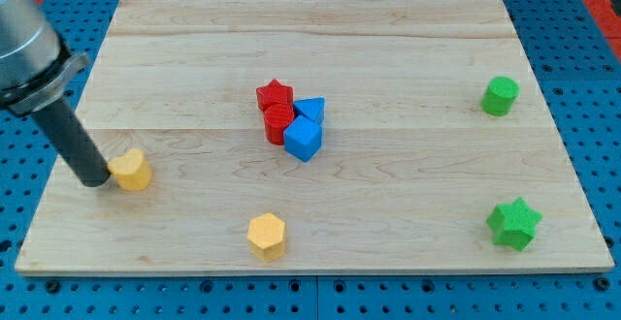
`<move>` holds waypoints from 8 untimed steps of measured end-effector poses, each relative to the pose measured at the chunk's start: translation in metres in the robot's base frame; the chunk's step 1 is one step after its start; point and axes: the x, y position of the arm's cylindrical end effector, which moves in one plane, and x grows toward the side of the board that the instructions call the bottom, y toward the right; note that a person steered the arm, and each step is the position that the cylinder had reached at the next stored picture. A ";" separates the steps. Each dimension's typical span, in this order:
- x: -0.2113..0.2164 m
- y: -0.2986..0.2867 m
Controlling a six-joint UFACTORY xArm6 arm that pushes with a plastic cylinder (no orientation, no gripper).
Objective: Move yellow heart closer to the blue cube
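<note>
At view's left, yellow heart (131, 170) touching my tip (95, 181).

A straight, round, matte black rod narrows nowhere along its visible length and ends in my tip (94, 181), a blunt dark end, while its upper part joins a wider grey cylindrical housing with a lighter metallic collar and a small flange jutting from one side.
</note>
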 end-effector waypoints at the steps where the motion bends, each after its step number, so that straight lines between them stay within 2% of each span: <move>1: -0.009 0.026; 4: -0.011 0.117; 8: -0.006 0.162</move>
